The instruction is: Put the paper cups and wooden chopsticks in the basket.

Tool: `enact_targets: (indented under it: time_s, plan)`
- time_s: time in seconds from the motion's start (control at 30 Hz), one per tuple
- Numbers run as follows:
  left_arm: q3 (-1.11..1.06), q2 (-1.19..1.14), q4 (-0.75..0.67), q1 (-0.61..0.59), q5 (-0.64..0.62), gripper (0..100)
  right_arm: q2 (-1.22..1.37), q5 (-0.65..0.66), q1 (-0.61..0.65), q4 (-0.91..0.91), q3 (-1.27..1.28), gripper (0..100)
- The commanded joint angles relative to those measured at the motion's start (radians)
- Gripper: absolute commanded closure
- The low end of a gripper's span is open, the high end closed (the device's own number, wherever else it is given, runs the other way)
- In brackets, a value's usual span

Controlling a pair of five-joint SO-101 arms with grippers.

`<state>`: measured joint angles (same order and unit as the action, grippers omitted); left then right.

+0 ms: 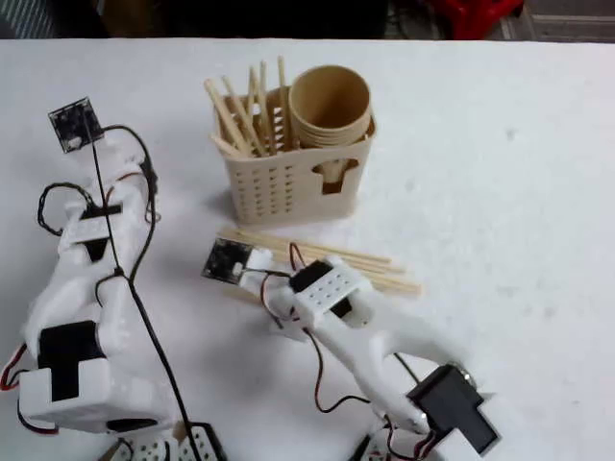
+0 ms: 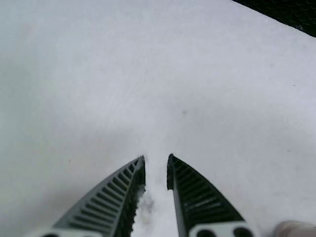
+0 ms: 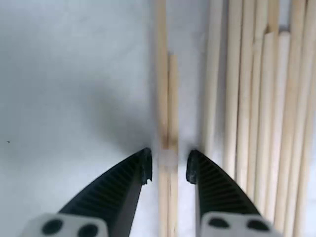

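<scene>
Now, chopsticks (image 3: pixel 162 98): likely light, stiff, apt to roll — best pinched mid-length.
Right pincer (image 3: pixel 168 165): spread, astride one pair.

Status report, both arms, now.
Left pincer open over table. Right pincer open, straddling two chopsticks. Cups in basket; more chopsticks loose beside the pair. Nothing blocking.

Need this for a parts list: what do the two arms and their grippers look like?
The left arm and right arm are white blocky shells with black motor blocks and black and red cables. The left gripper and right gripper have tapered, ribbed dark fingers.
</scene>
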<state>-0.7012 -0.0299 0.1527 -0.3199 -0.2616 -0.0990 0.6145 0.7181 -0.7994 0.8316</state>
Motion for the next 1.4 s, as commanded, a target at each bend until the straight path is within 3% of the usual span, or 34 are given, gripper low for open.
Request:
enact_targets:
  time_s: [0.0,0.27,0.77,0.97,1.17,1.37]
  plan:
    - [0.049,0.007,0.006,-0.012,0.009,91,0.010,0.008,0.001,0.012,-0.023,96.0]
    - [0.051,0.007,0.006,-0.012,0.009,91,-0.030,-0.043,-0.044,0.012,-0.031,98.2]
    - [0.051,0.007,0.006,-0.013,0.009,91,-0.522,-0.169,-0.077,-0.171,-0.023,97.8]
    - [0.049,0.007,0.006,-0.013,0.009,91,-0.401,-0.069,-0.088,-0.160,0.014,96.1]
    - [0.048,0.007,0.006,-0.013,0.009,91,-0.137,0.009,-0.125,0.022,0.015,80.9]
    - [0.049,0.007,0.006,-0.013,0.009,91,-0.090,0.014,-0.170,0.137,0.014,85.8]
